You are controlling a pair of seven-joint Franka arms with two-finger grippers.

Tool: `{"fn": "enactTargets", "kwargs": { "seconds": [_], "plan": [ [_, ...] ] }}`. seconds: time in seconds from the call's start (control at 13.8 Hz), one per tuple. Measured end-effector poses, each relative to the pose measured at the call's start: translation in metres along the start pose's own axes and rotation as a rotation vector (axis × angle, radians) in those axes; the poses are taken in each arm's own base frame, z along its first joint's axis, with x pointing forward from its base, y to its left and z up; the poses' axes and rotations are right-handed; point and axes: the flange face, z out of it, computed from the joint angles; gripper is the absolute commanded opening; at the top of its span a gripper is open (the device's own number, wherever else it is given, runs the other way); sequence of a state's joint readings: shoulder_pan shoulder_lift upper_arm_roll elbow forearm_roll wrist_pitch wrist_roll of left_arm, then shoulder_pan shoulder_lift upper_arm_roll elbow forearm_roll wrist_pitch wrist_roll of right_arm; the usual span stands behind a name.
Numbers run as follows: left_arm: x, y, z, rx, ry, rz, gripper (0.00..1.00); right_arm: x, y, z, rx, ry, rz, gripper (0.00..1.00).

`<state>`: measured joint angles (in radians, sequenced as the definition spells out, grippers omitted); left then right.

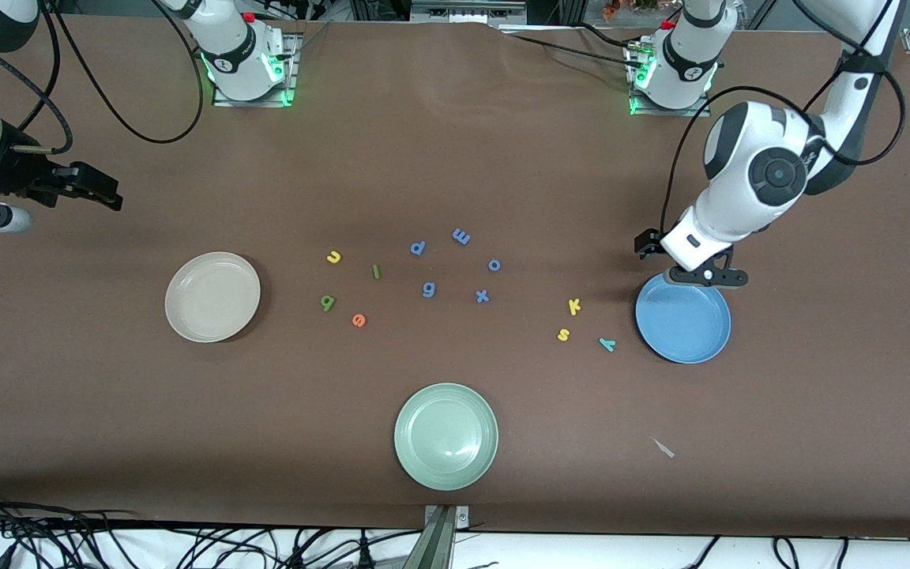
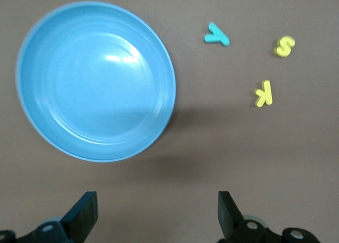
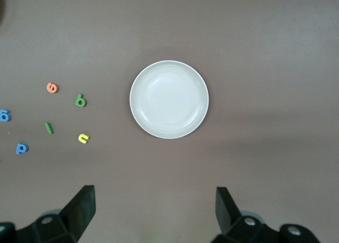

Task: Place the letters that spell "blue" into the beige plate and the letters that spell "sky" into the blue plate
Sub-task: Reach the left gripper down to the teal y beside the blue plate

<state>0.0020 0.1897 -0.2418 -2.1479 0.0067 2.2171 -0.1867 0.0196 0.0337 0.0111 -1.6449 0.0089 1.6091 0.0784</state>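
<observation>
Zero of seven letters placed, all plates empty

Progress reads as nil. Beige plate (image 1: 212,297) sits toward the right arm's end of the table, nothing in it; right wrist view confirms a bare dish (image 3: 169,99). Blue plate (image 1: 683,319) sits toward the left arm's end, also bare in the left wrist view (image 2: 96,81).

"blue" set lies loose on the table between the beige plate and the periwinkle letters (image 1: 455,265): yellow u (image 1: 334,256), thin green l (image 1: 376,271), green b (image 1: 328,302), orange e (image 1: 359,319). All four near each other, none touching the plate. Same group shows in the right wrist view: e (image 3: 52,87), b (image 3: 80,100), l (image 3: 48,127), u (image 3: 83,138).

"sky" set lies just beside the blue plate, on its side toward table centre: yellow k (image 1: 574,306), yellow s (image 1: 563,334), teal y (image 1: 607,344). Not touching the plate.

Left gripper (image 1: 692,273) hangs over the table at the blue plate's edge, fingers spread wide, nothing between them. Right gripper (image 1: 95,190) is up high toward the right arm's end of the table, looking down on the beige plate, fingers also spread and holding nothing.

Pale green plate (image 1: 445,436) sits nearest the front camera, empty; not part of the task.

Left to do: all seven picks and drops. Letters are small and flat, so likely fiddly pinches.
</observation>
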Motion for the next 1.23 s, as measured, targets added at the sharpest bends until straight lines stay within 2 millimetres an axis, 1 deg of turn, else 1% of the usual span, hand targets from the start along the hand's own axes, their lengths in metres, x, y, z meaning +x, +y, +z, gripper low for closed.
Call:
{"fn": "enactTargets", "kwargs": {
  "seconds": [0.14,0.36,0.51,0.58,0.8,0.87,1.01,1.23],
  "plan": [
    [0.008,0.016,0.018,-0.010,-0.007,0.028,1.00,0.000,0.000,0.000,0.000,0.000,0.000,1.00],
    [0.037,0.026,0.025,-0.039,0.044,0.033,1.00,0.000,0.000,0.000,0.000,0.000,0.000,1.00],
    [0.051,0.031,0.031,-0.059,0.096,0.041,1.00,0.000,0.000,0.000,0.000,0.000,0.000,1.00],
    [0.055,0.035,0.039,-0.069,0.120,0.052,1.00,0.000,0.000,0.000,0.000,0.000,0.000,1.00],
    [0.061,0.052,0.076,-0.091,0.144,0.088,1.00,0.000,0.000,0.000,0.000,0.000,0.000,1.00],
    [0.062,0.058,0.085,-0.096,0.147,0.095,1.00,0.000,0.000,0.000,0.000,0.000,0.000,1.00],
    [0.070,0.061,0.089,-0.103,0.158,0.098,1.00,0.000,0.000,0.000,0.000,0.000,0.000,1.00],
    [0.084,0.058,0.087,-0.109,0.182,0.089,1.00,0.000,0.000,0.000,0.000,0.000,0.000,1.00]
  ]
}}
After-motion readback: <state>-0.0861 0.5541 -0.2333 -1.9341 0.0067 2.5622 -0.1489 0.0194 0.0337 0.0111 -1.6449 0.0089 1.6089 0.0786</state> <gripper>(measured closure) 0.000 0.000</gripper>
